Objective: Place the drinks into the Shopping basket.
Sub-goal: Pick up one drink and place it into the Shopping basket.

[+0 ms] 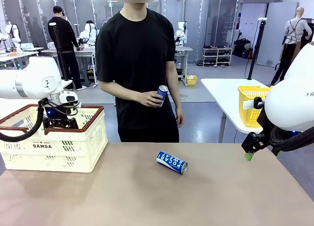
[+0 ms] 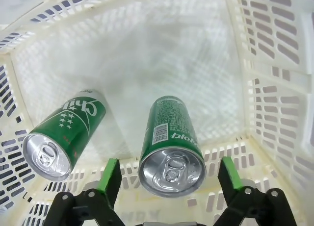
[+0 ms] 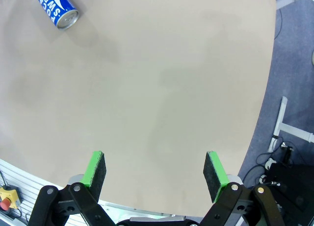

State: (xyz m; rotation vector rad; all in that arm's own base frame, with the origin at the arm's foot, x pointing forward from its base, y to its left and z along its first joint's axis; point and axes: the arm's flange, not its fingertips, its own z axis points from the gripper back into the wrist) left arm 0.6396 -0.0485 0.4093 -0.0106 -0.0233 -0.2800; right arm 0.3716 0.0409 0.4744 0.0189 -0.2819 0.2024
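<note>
Left gripper [image 2: 169, 174] wide around green can [image 2: 171, 142] in Shopping basket [image 2: 274, 88]; a skewed lift-out could clip and topple it.

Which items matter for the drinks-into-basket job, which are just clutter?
Job: green can, second green can, both in the Shopping basket; lying blue can on the table; held blue can in the person's hand.
Lying about: yellow basket on the far table.

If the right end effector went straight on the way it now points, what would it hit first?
The bare table top, most likely. The right end effector points down at it with open jaws and nothing lies between the fingers. The blue can lies well off that line.
</note>
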